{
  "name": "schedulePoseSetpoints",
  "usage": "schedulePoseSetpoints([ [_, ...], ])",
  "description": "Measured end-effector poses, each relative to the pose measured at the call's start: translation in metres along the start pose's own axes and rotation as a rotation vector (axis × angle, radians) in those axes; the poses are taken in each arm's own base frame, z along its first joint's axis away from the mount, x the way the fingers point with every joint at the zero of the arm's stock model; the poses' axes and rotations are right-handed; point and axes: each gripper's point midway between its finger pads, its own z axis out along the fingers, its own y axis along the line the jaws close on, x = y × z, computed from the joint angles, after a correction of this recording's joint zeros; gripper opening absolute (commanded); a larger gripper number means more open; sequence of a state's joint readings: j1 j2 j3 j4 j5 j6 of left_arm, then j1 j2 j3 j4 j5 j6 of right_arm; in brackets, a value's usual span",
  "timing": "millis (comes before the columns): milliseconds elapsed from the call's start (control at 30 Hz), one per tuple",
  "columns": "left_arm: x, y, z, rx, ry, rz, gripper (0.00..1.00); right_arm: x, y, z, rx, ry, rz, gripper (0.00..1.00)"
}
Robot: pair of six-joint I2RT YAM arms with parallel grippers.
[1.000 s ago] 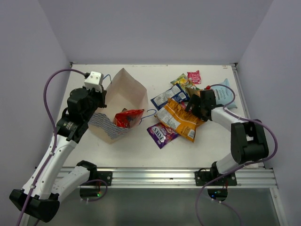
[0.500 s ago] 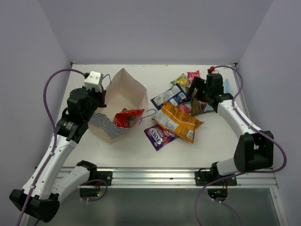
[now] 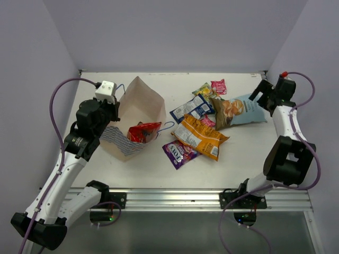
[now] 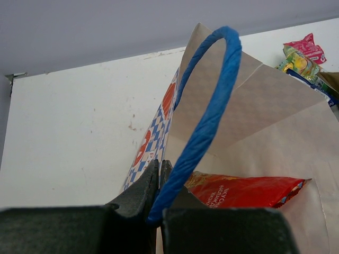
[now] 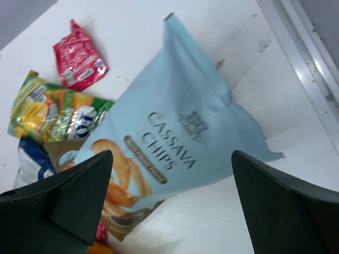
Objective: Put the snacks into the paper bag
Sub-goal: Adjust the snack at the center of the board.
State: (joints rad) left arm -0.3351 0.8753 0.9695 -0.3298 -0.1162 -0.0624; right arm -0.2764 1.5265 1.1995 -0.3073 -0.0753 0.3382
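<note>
The paper bag (image 3: 139,106) stands open at the left, and its plain inside (image 4: 265,132) shows in the left wrist view. My left gripper (image 3: 113,109) (image 4: 159,172) is shut on its rim beside the blue cord handle (image 4: 212,95). A red cookie bag (image 3: 143,131) (image 4: 243,189) lies inside. The light-blue bag (image 3: 241,110) (image 5: 175,127) lies flat on the table. My right gripper (image 3: 263,95) (image 5: 172,156) is open and empty above its far right end. The orange chip bag (image 3: 201,136), purple pack (image 3: 180,152), pink pack (image 3: 218,86) (image 5: 79,55) and yellow-green pack (image 3: 204,90) (image 5: 50,108) lie nearby.
A blue-and-white packet (image 3: 190,108) lies between the paper bag and the light-blue bag. The table's right edge strip (image 5: 302,53) and the purple side wall are close to my right gripper. A metal rail (image 3: 175,198) runs along the front edge.
My right gripper let go of the light-blue bag and swung back to the far right. That bag now lies flat. The left arm has not moved.
</note>
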Motion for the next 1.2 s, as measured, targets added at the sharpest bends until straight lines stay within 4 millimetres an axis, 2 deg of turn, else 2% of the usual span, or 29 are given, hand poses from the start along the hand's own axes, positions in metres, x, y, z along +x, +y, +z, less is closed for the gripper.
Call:
schedulePoseSetpoints([
  [133, 0.000, 0.000, 0.000, 0.000, 0.001, 0.000, 0.00, 0.004, -0.041, 0.023, 0.057, 0.037, 0.078, 0.98],
  [267, 0.001, 0.000, 0.000, 0.000, 0.001, 0.000, 0.00, 0.020, -0.061, 0.047, 0.067, 0.103, 0.127, 0.98],
  [400, 0.001, 0.000, 0.000, 0.000, 0.001, 0.001, 0.00, 0.034, -0.062, 0.064, 0.024, 0.155, 0.150, 0.93],
  [567, 0.001, 0.000, 0.001, 0.000, 0.002, 0.001, 0.00, 0.049, -0.042, 0.067, -0.104, 0.172, 0.233, 0.91],
  [700, 0.001, 0.000, 0.002, 0.001, 0.002, 0.000, 0.00, 0.087, -0.033, 0.054, -0.153, 0.223, 0.340, 0.91],
  [800, 0.001, -0.001, 0.002, 0.003, 0.002, 0.000, 0.00, 0.100, -0.024, 0.035, -0.162, 0.230, 0.373, 0.91],
  [1033, 0.001, -0.001, 0.003, 0.003, 0.005, 0.001, 0.00, 0.097, 0.005, -0.013, -0.249, 0.164, 0.352, 0.91],
  [1200, 0.003, -0.001, 0.005, 0.004, 0.011, 0.001, 0.00, 0.094, 0.007, -0.022, -0.257, 0.134, 0.327, 0.92],
])
